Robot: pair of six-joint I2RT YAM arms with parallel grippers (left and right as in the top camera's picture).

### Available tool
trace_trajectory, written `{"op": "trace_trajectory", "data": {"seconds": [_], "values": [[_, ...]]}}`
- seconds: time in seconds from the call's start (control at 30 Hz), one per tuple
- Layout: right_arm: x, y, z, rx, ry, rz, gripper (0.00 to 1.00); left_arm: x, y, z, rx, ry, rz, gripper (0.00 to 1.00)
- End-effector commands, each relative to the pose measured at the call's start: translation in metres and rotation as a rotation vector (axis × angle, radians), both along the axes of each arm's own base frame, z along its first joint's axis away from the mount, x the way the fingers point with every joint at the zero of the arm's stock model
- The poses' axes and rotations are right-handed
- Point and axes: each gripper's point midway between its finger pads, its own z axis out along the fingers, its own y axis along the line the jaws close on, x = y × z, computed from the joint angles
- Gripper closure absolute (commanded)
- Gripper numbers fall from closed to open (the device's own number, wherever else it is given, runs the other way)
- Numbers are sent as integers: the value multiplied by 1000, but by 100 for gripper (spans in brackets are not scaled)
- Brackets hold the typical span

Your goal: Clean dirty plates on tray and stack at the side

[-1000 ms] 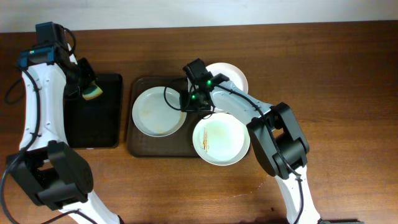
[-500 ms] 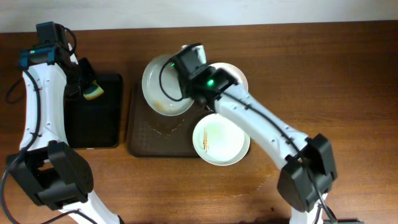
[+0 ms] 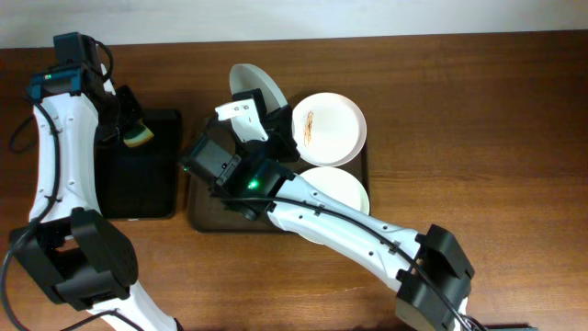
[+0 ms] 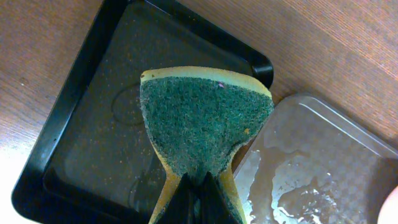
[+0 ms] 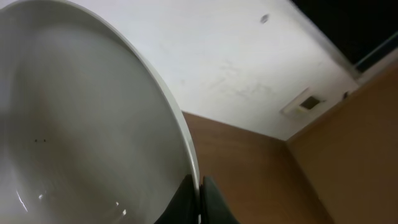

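Observation:
My right gripper (image 3: 254,104) is shut on the rim of a white plate (image 3: 251,85) and holds it raised and tipped on edge above the brown tray's (image 3: 198,213) back left. In the right wrist view the fingers (image 5: 199,200) pinch that plate's (image 5: 81,124) rim. A second plate (image 3: 329,129) with an orange smear lies at the tray's back right. A third plate (image 3: 338,188) lies at the front right, partly under my right arm. My left gripper (image 3: 130,131) is shut on a green and yellow sponge (image 4: 205,124) above the black tray (image 4: 62,143).
The narrow glossy black tray (image 3: 138,179) lies left of the brown tray. In the left wrist view the brown tray's corner (image 4: 311,174) looks wet. Bare wooden table (image 3: 478,129) lies to the right and front. My right arm crosses the brown tray's front.
My right gripper has lifted the left plate off the brown tray, carried it toward the back and tipped it on edge. The left arm and sponge have not moved.

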Motion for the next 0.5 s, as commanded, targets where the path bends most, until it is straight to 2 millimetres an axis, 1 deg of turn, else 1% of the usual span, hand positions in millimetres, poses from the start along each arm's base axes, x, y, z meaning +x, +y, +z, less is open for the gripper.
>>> {"op": "trace_trajectory", "data": {"seconds": [0.0, 0.07, 0.1, 0.17, 0.23, 0.27, 0.3, 0.33, 0.37, 0.43, 0.47], "values": [[-9, -2, 18, -27, -91, -48, 96, 1, -2, 6, -7, -19, -4, 99], [-7, 1, 13, -13, -68, -30, 96, 1, -2, 6, -7, -19, -4, 100], [-5, 5, 7, 9, -33, -1, 96, 1, -2, 6, -7, -19, -4, 100], [0, 15, -15, 66, 87, 81, 96, 1, -2, 6, -6, -19, -5, 100], [4, 21, -41, 140, 247, 166, 96, 1, -2, 6, -7, -18, -5, 99], [8, 19, -61, 219, 388, 219, 96, 1, -2, 6, -7, -18, -5, 99], [10, 15, -68, 265, 451, 238, 96, 1, -2, 6, -7, -18, -6, 99], [11, 9, -72, 319, 510, 256, 96, 1, -2, 6, -7, -18, -6, 99], [16, -5, -73, 411, 585, 269, 96, 1, -2, 6, -6, -18, -6, 99], [30, -43, -70, 564, 663, 249, 96, 2, -2, 6, -6, -19, -6, 99], [38, -66, -69, 616, 676, 217, 96, 2, -2, 6, -6, -19, -6, 99]]}}
